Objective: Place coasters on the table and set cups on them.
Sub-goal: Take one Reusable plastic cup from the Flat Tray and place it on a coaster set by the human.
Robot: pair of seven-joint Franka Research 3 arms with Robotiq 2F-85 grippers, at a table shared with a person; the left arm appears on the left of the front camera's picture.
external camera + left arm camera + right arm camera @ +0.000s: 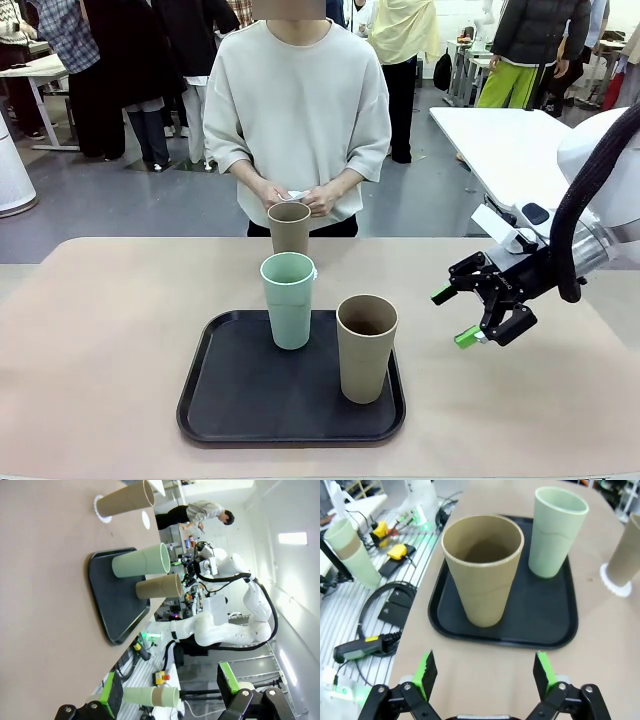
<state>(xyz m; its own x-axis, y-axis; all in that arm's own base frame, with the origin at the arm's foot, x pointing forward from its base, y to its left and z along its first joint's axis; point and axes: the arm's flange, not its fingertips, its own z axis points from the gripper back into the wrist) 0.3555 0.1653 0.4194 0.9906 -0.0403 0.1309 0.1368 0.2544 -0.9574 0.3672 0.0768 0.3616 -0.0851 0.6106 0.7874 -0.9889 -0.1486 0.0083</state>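
Left claw (167, 677) hangs released, green pads spread wide with nothing between them, aimed across the table (100, 330) at the tray from its left side. The black tray (195, 390) sits against the table's near edge, about midway along it. Two cups stand upright on it. The mint cup (288, 300) is at the middle of the tray's far edge, rim up and empty as far as the right wrist view shows.

Straight behind it, off the tray and close to the table's far edge, stands the far brown cup (289, 228). It is planted on a white scalloped coaster (100, 510), whose frilly rim peeks out around the base. Just over that cup the person's hands (322, 198) are together, pinching a small white piece (297, 195); it is too small to tell what it is.

Moving right, the near brown cup (366, 348) stands in the tray's near right corner, apart from the mint one. Beyond the tray's right edge the right claw (454, 316) hovers above bare table toward the right edge. Its fingers are released and wide apart, tilted toward the tray, gripping nothing. Its own camera looks between the pads at that near brown cup.
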